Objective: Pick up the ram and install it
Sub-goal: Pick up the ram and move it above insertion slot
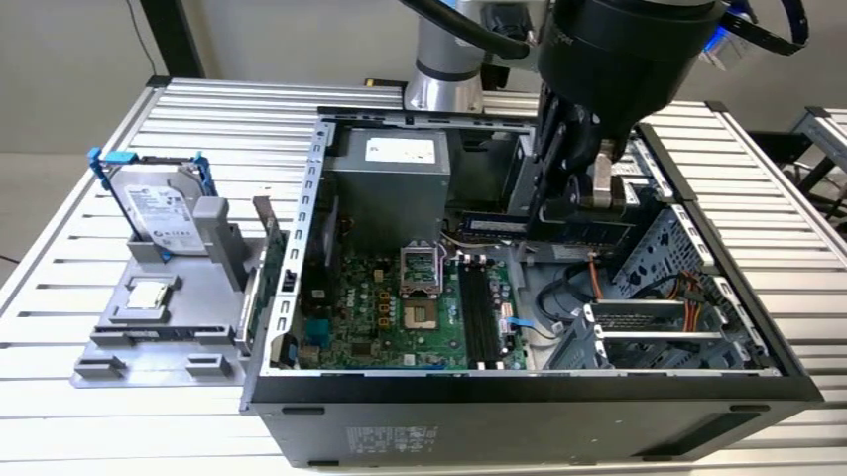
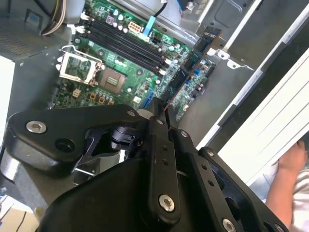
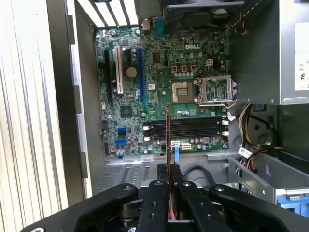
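Gripping the ram [image 3: 168, 135] near its middle, the gripper [image 3: 168, 169] has its two black fingers [image 3: 157, 193] drawn narrow against the flat faces of the stick. In the first wrist view the ram [image 2: 190, 65] appears edge-on, a thin strip projecting straight out from between the fingertips of the gripper [image 2: 161, 107].

From where I stand, the gripper [image 1: 598, 203] hangs inside the open computer case [image 1: 530, 412], with the ram [image 1: 596, 231] just below its fingers. This position is to the exterior view's right of the motherboard [image 1: 384, 317], above the metal drive cage [image 1: 662, 327].

The ram is held apart from the black memory slots [image 3: 186, 128], which lie side by side on the motherboard. In the exterior view the memory slots [image 1: 479, 317] lie just to the right of the CPU socket [image 1: 423, 317].

Outside the case, on the exterior view's left, a silver hard drive [image 1: 166, 213] with blue brackets stands upright on a grey fixture [image 1: 198, 337]. A small square CPU chip [image 1: 150, 295] lies flat on the same fixture.

A person's arm [image 2: 289, 179] is visible beyond the case wall in the second wrist view.
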Available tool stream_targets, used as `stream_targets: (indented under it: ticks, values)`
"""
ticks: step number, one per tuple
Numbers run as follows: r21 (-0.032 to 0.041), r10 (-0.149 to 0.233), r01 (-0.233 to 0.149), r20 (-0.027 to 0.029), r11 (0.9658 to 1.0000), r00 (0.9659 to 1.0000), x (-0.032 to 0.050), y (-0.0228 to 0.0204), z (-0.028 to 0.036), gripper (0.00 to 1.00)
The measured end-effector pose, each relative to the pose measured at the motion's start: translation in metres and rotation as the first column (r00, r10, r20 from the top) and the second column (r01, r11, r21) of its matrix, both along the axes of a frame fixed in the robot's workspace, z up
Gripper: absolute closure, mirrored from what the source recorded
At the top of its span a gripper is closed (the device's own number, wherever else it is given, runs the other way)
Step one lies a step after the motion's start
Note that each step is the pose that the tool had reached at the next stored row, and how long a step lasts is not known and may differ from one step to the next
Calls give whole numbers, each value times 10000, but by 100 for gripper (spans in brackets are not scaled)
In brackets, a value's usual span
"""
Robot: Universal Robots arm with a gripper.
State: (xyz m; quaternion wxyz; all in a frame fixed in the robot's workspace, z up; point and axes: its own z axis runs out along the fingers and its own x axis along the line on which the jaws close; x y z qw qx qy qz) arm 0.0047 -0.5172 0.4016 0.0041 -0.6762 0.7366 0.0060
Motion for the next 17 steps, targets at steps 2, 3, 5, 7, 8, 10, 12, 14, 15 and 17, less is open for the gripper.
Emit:
stream_targets:
  ticks: [2, 3, 5, 7, 8, 10, 12, 14, 15, 17]
  values:
    - [1, 0, 0, 5, 10000, 10000, 0, 57, -1, 100]
    - [0, 1, -1, 8, 10000, 10000, 0, 82, -1, 100]
    - [1, 0, 0, 11, 10000, 10000, 0, 122, -3, 100]
    - [0, 1, -1, 13, 10000, 10000, 1, 152, -4, 100]
    - [0, 1, -1, 14, 10000, 10000, 1, 167, -5, 100]
    - [0, 0, 0, 16, 10000, 10000, 1, 199, -6, 100]
    - [1, 1, -1, 21, 10000, 10000, 1, 235, -8, 100]
    - [1, 1, -1, 23, 10000, 10000, 1, 268, -10, 100]
    - [1, 1, -1, 25, 10000, 10000, 1, 282, -11, 100]
    - [0, 0, 0, 28, 10000, 10000, 1, 316, -12, 100]
